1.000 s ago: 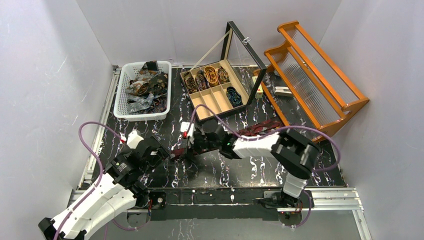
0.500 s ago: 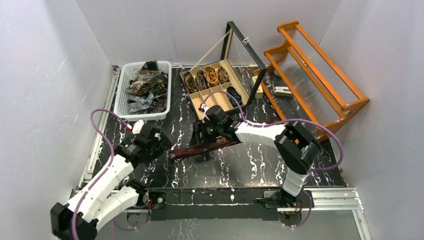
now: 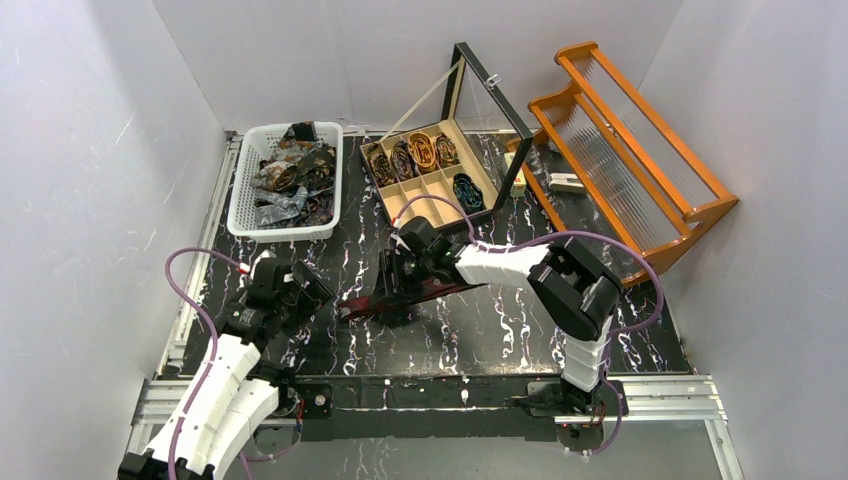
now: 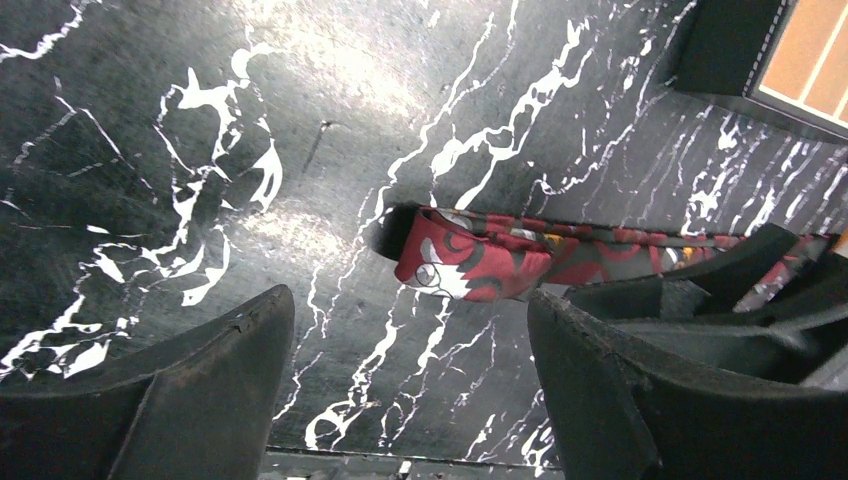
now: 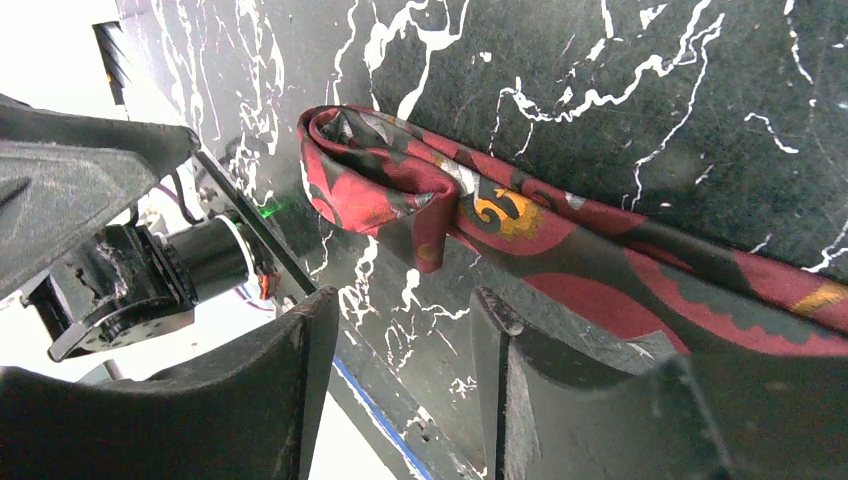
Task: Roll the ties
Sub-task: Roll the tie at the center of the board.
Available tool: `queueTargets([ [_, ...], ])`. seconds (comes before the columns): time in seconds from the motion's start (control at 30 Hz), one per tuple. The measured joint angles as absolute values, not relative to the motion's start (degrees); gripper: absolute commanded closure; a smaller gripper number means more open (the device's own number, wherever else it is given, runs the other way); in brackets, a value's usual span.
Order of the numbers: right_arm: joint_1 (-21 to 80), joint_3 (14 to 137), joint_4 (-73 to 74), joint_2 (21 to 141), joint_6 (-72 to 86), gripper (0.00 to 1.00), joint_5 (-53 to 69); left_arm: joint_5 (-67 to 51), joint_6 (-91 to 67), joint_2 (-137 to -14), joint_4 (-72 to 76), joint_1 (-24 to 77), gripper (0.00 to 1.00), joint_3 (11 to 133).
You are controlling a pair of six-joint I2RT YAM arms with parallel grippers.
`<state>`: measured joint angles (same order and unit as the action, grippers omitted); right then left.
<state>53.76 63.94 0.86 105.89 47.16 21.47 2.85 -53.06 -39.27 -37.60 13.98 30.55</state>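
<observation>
Red-patterned tie (image 4: pixel 470 265) flat on the marbled counter (image 4: pixel 150 100), end folded over. Holds left gripper (image 4: pixel 408 300) above that fold, jaws wide, empty; right gripper (image 5: pixel 400 295) close beside, jaws parted.

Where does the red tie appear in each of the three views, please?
Top external: the tie lies mid-table, slanting up to the right.
Left wrist: centre, its folded end to the left, the strip running right.
Right wrist: folded end at upper centre, the strip running to the lower right.
Shared landmark: the black, white-veined table.
</observation>
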Motion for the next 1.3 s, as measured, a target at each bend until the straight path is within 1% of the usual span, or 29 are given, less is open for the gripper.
queueTargets([
  [0.2,54.3,66.2,2.8,108.2,47.7,0.47,21.9,-0.1,-55.1,-36.9,-35.1,14.0,0.21,26.9],
  [0.3,54.4,68.1,3.8,110.5,47.4,0.48,22.1,-1.6,-55.4,-37.1,-34.3,14.0,0.21,26.1],
  [0.5,54.4,69.7,6.2,111.9,46.5,0.45,22.0,-3.0,-55.5,-39.2,-31.9,14.0,0.23,25.7],
  [0.67,54.5,70.0,6.5,111.9,46.3,0.42,22.1,-3.8,-56.4,-38.7,-29.7,14.0,0.29,23.2],
  [0.87,54.6,70.5,7.3,111.9,46.3,0.42,22.1,-5.0,-57.5,-37.8,-27.2,14.0,0.37,20.3],
  [1.13,54.6,73.1,9.5,111.9,46.3,0.41,21.6,-6.8,-57.6,-38.0,-23.9,14.0,0.37,17.5],
  [1.3,54.7,76.1,10.4,111.9,46.3,0.43,20.3,-7.6,-56.7,-40.9,-21.6,14.0,0.38,17.5],
])
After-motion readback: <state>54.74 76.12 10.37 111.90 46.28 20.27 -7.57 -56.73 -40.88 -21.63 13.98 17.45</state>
